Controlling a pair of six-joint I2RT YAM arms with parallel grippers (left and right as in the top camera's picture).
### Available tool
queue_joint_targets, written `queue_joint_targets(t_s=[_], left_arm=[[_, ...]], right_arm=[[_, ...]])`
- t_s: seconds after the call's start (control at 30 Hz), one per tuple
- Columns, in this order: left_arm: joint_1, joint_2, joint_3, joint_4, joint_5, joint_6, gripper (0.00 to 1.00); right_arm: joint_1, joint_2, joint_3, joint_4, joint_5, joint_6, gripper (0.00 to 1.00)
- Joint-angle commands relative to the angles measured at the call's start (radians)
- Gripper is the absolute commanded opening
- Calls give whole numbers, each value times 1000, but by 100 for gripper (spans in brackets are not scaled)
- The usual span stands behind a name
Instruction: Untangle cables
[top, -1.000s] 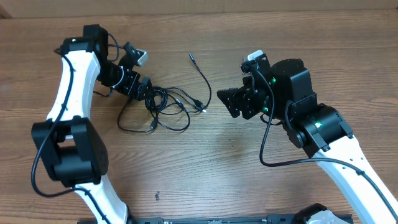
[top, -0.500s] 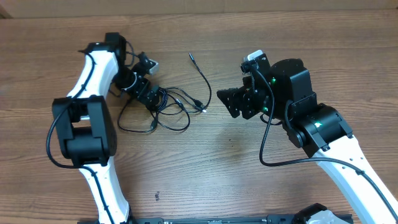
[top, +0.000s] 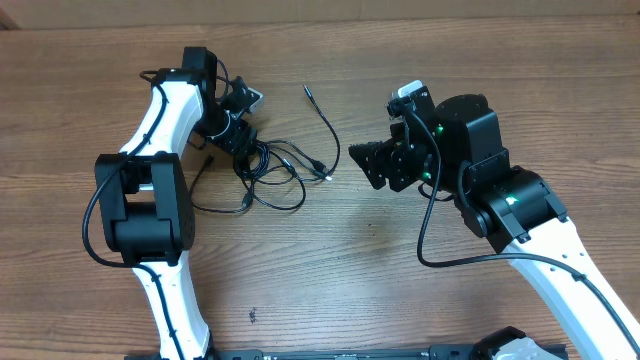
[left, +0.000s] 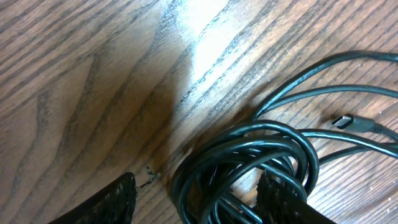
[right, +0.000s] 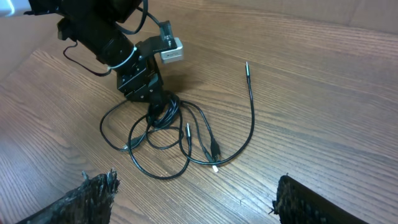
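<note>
— Where are the cables (left: 242, 146)?
— Tangled on the table (top: 350, 280), the coil between the left hand's (left: 196, 196) parted fingers (left: 112, 202), not yet gripped. The right hand (right: 196, 190) hangs wide open, empty.

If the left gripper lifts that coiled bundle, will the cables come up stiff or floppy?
Probably floppy: the cables are thin, lying in slack loops. The tight coil between the left gripper's fingers would likely lift as one clump, trailing loose strands. Glossy jackets may slip.
</note>
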Motion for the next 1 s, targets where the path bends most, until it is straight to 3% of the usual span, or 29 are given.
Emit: queue_joint_targets(t_s=[0.0, 0.1, 0.17, 0.2, 0.23, 0.27, 0.63, 0.8, 0.93, 0.97], left_arm=[[6, 40, -3, -1, -1, 26, 63], [5, 70, -3, -10, 0, 26, 63], [5, 84, -3, -10, -1, 26, 54], [5, 95, -3, -10, -1, 26, 33], [5, 105, -3, -11, -1, 26, 23], [5, 112, -3, -15, 0, 26, 4], [12, -22, 105, -154, 334, 54, 4], [12, -194, 158, -114, 365, -232, 4], [9, -320, 158, 14, 366, -542, 4], [3, -336, 158, 24, 366, -574, 4]], right_arm=[[-6, 5, 8, 5, 1, 2, 82], [-6, 5, 8, 5, 1, 2, 82], [-6, 5, 8, 4, 1, 2, 82], [-6, 5, 8, 1, 1, 2, 82], [-6, 5, 8, 0, 1, 2, 82], [-6, 5, 8, -2, 1, 2, 82], [-6, 5, 8, 1, -14, 41, 82], [-6, 5, 8, 51, -354, 86, 77], [-6, 5, 8, 80, -474, 164, 77], [-6, 5, 8, 84, -493, 164, 76]])
